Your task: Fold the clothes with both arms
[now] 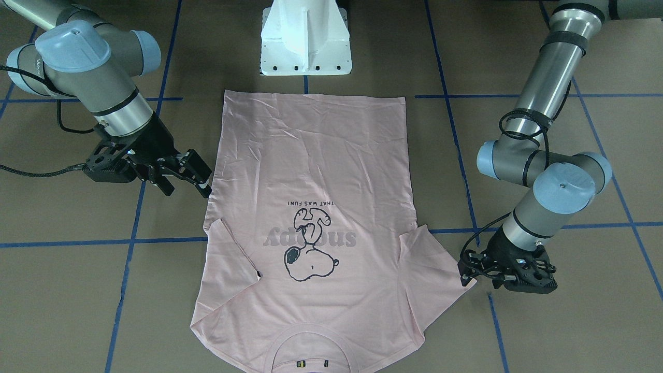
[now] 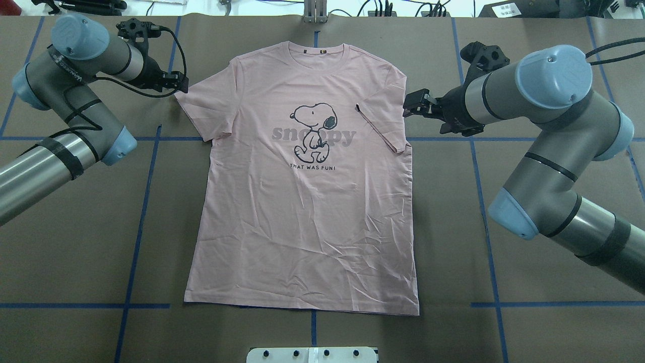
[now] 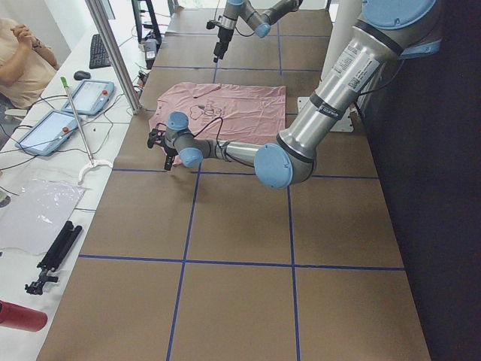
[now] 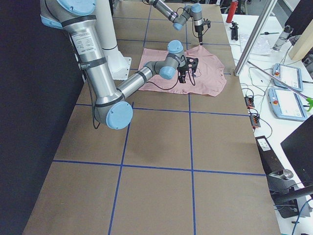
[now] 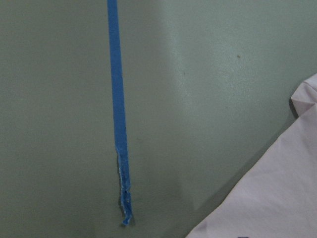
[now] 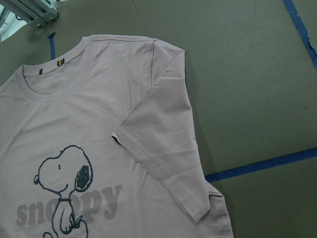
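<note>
Nearest us the T-shirt (image 2: 302, 212) lies flat on the table (image 2: 504, 227), hem unfolded; farther out only its R sleeve (image 2: 383, 126) is tucked in, right gripper (image 2: 414, 105) beside it w/ jaws apart, left gripper (image 2: 177, 83) at the L sleeve (image 2: 201, 101), jaws mostly open, whether closing unclear; we reckon most folds remain.

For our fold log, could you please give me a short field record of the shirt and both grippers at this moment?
garment: pale pink T-shirt, flat on the table, print up, collar away from the robot
left sleeve: spread out flat
right sleeve: folded in over the chest
left gripper: at the left sleeve's tip; mostly open; whether closing cannot be told
right gripper: open, at the shirt's edge beside the folded sleeve, holding nothing
</note>
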